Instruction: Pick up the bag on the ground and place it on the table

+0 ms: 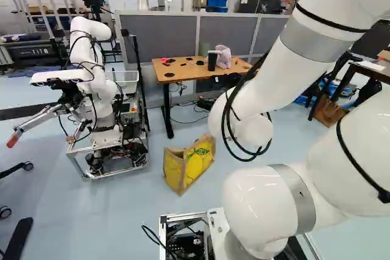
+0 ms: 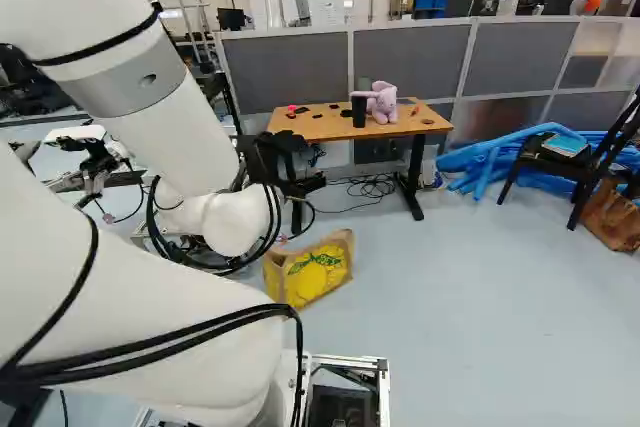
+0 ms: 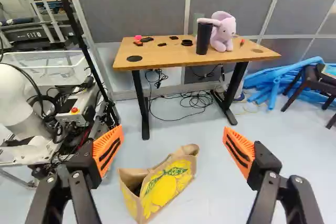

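Observation:
My gripper (image 2: 288, 169) shows as a black shape past the arm's end in the right base view, above and left of the bag there. In the wrist view the gripper (image 3: 173, 142) stands wide open, nothing between its orange pads. A brown paper bag (image 3: 167, 182) with yellow fruit print rests on the floor, farther off and below the fingers' level; its top gapes. The same bag (image 1: 189, 165) lies left of the arm in the left base view. The wooden-topped table (image 3: 157, 56) stands beyond the bag, against grey partitions.
On the table are a pink plush toy (image 3: 223, 31), a black cylinder (image 3: 203, 38) and small dark items. Cables (image 3: 189, 100) lie beneath it. Another robot (image 1: 91, 89) stands left of the table. Blue tubes (image 2: 500, 159), a black chair (image 2: 560, 157) and a brown bag (image 2: 612, 215) are at the right.

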